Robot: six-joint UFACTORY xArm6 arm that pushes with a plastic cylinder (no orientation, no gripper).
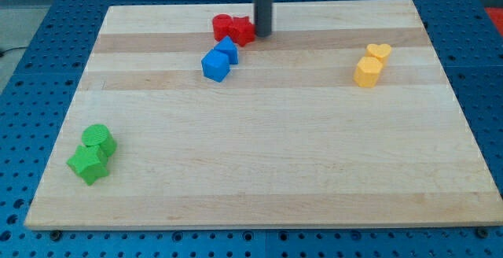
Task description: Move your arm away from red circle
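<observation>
Two red blocks touch near the view's top centre: a rounded one [222, 26] on the left, the red circle as far as I can tell, and an angular one [241, 31] on the right. My tip [262, 35] stands right beside the angular red block, at its right edge, and seems to touch it. The dark rod rises from the tip out of the view's top.
Two blue blocks [215, 65] [227, 50] lie just below the red pair. A yellow heart [379, 52] and a yellow block [367, 71] sit at the right. A green round block [98, 138] and a green star [88, 164] sit at the lower left. The wooden board [275, 171] has blue perforated table around it.
</observation>
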